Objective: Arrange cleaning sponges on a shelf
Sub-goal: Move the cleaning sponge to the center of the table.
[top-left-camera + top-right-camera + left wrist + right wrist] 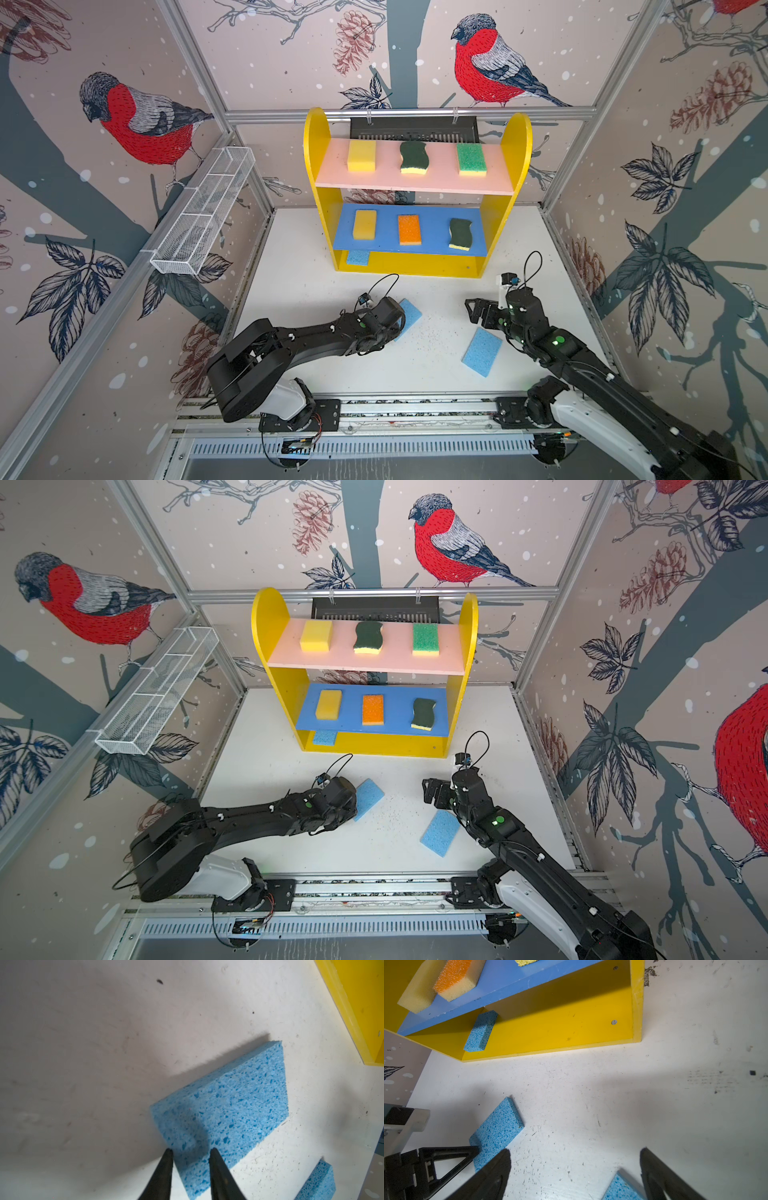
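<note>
While both apart, left claw (190, 1152) over one blue sponge (228, 1105), right claw (575, 1152) near second sponge (482, 351), shelf (316, 137) beyond.

Shelf (314, 166). Pink board (440, 183): yellow sponge (361, 156), wavy dark-green sponge (413, 157), green-topped sponge (471, 159). Blue board (434, 237): yellow block (365, 225), orange-topped sponge (409, 229), wavy sponge (460, 234). Bottom left: light-blue sponge (358, 257). Bench (436, 299): loose blue sponge (410, 315); second blue sponge (482, 351).
</note>
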